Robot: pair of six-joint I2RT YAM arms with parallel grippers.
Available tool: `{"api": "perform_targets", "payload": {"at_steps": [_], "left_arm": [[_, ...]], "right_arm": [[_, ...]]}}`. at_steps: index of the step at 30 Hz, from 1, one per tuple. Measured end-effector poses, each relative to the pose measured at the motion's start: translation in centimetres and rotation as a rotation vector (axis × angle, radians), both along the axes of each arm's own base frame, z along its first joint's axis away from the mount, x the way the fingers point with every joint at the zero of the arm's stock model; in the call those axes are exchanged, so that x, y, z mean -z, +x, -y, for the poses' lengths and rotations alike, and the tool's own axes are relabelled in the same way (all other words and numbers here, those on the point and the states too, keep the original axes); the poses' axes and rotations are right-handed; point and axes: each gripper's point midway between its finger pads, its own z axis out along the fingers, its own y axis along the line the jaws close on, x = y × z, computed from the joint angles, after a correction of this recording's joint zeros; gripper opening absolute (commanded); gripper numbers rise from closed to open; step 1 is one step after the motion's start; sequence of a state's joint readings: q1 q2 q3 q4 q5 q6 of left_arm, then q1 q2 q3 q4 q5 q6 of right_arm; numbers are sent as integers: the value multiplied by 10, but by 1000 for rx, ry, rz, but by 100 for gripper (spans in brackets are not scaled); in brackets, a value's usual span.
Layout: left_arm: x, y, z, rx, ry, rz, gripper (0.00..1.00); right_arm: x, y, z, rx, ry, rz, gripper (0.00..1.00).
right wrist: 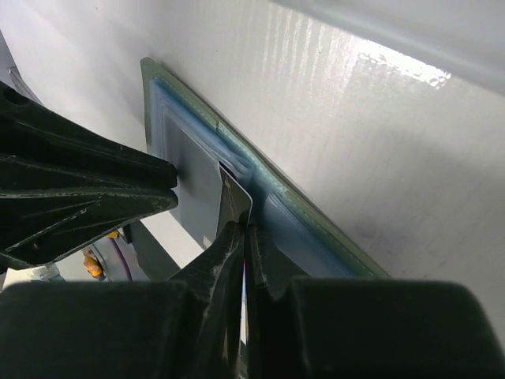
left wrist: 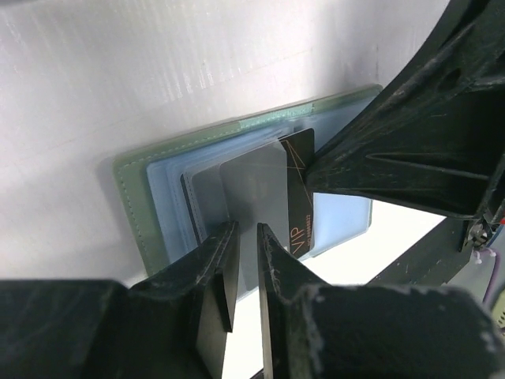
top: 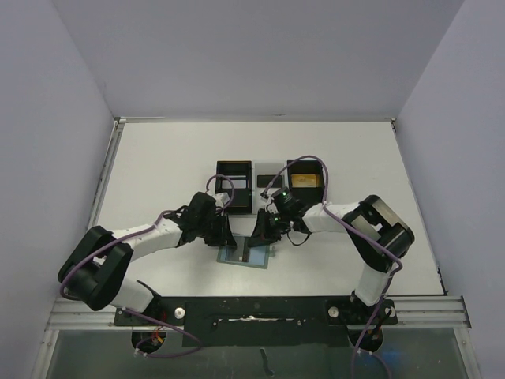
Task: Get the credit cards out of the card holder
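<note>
Card holder (left wrist: 150, 213) teal-grey, splayed flat, left claw (left wrist: 246, 272) slightly open over grey sleeve, right claw (right wrist: 243, 260) pressed together

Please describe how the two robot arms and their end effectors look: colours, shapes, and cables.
Both arms, left arm and right arm, have white link covers with bulky black joint housings. A thin purple cable loops along each arm. Each end effector, left and right, is matte black with two flat, tapering fingers. Black base plates sit on a metal rail.
</note>
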State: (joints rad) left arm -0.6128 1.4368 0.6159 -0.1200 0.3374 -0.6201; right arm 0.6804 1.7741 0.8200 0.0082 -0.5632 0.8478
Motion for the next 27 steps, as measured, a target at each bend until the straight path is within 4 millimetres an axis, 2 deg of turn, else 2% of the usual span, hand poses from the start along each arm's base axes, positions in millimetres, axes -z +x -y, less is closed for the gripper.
{"api": "perform_targets", "payload": {"at_steps": [2, 8, 14, 17, 22, 27], "left_arm": [[2, -1, -2, -6, 10, -2, 12], [4, -1, -4, -10, 17, -1, 7], [5, -1, -3, -15, 12, -2, 5], [6, -1, -3, -21, 8, -4, 5], [6, -1, -3, -30, 6, -9, 4], [5, -1, -3, -31, 5, -6, 5]], "right_arm": [[0, 1, 0, 20, -1, -6, 1], [0, -2, 4, 106, 36, -18, 16], [-4, -1, -4, 173, 114, -13, 23], [-3, -2, -9, 206, 126, -11, 19], [1, -5, -9, 249, 137, -16, 2], [-4, -1, -6, 255, 147, -5, 0]]}}
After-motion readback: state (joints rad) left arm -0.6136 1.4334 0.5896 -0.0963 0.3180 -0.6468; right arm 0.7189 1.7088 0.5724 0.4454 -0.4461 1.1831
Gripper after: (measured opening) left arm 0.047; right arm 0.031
